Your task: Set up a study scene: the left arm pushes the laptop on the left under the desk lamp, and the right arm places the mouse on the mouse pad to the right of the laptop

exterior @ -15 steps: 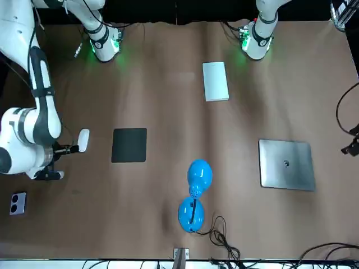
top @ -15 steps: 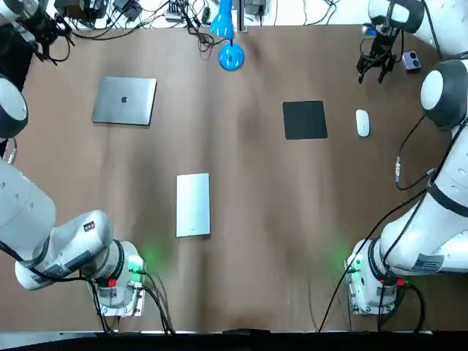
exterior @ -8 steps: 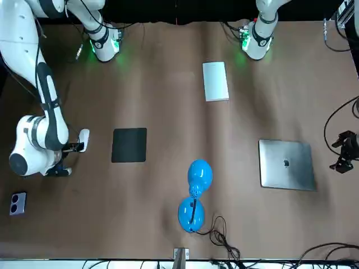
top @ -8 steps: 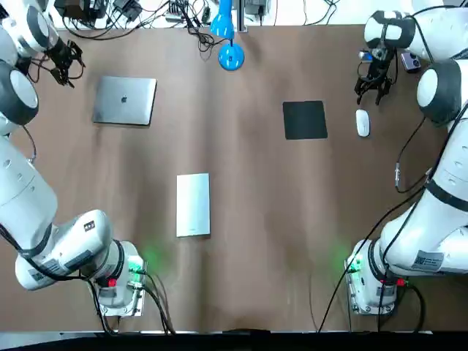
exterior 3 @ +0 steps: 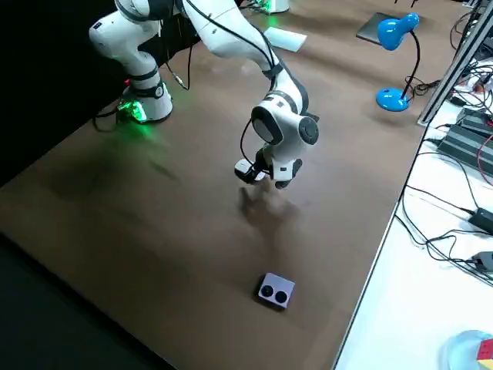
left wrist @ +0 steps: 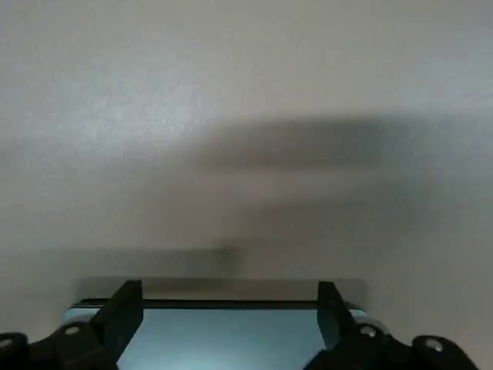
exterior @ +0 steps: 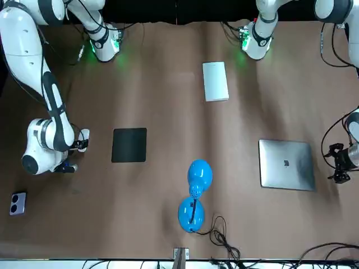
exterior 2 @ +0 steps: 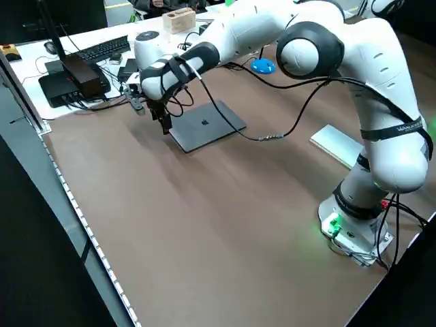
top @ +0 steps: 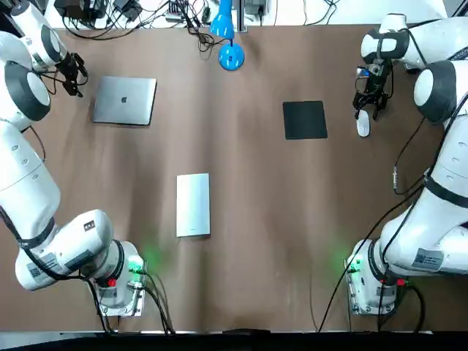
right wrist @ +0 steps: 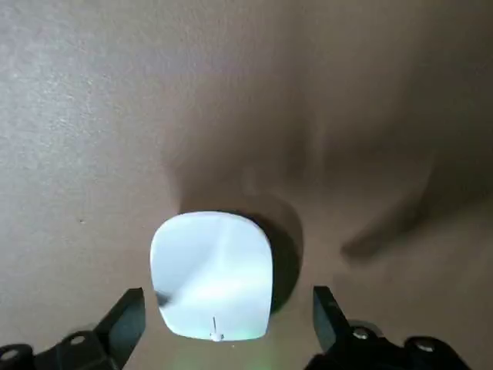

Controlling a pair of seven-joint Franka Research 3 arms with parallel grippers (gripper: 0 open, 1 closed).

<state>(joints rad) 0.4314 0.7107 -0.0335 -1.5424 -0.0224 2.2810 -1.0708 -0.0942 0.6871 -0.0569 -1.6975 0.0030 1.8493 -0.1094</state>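
Probably a robotics lab: keyboard (exterior 2: 102,49), electronics boxes (exterior 2: 68,82) and loose cables (top: 183,16) crowd the table (top: 256,219) edge.

A brown table (top: 263,241) fills the room. Beyond its far edge, a white bench (exterior 3: 416,262) carries tangled cables (top: 184,16) and a keyboard (exterior 2: 109,49).

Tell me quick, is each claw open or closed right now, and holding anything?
Left claw: open, empty, beside the laptop.
Right claw: open, empty, over the mouse.
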